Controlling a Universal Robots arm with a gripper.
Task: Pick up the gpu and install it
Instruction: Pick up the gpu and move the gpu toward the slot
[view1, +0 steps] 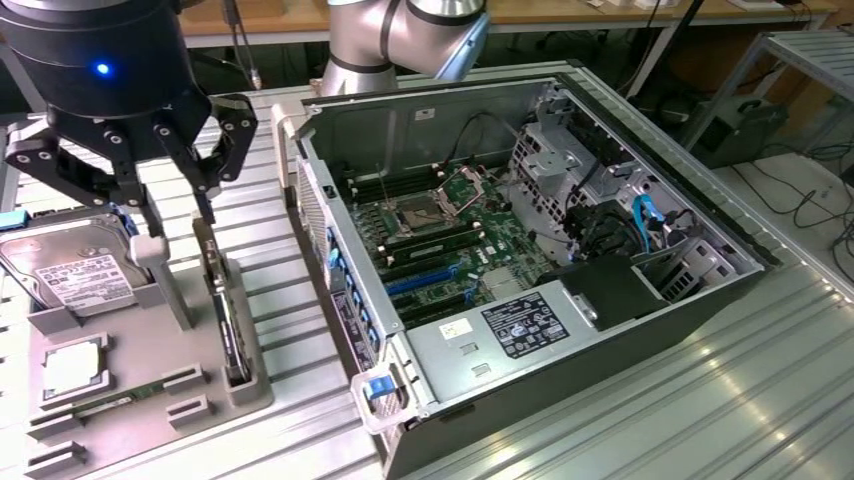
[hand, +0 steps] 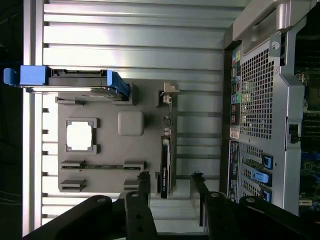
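The gpu (view1: 230, 320) (hand: 165, 167) stands on its long edge in a slot along the edge of the grey tray (view1: 147, 350) (hand: 107, 107) that faces the computer case (view1: 534, 250) (hand: 260, 100), its pale bracket at one end. Nothing grips it.

The gripper (view1: 171, 225) (hand: 171, 182) hangs straight down over the tray from the dark wrist, fingers (hand: 144, 187) spread apart. In the wrist view the card runs between them with a gap on either side, so the pincer is released and holds nothing.

Other parts sit in the tray's own recesses. A silver hard drive (view1: 80, 275) (hand: 75, 80) with blue rails lies along one end, a square processor (view1: 74, 365) (hand: 80, 135) sits mid-tray, and a narrow memory stick (view1: 120, 395) (hand: 102, 165) lies in clips beyond it.

The tray rests on a ribbed metal table (view1: 641, 400) (hand: 130, 40). Beside it, at the exterior view's right, the case lies on its side with the panel off. Its motherboard, cables and blue slot latches are exposed.
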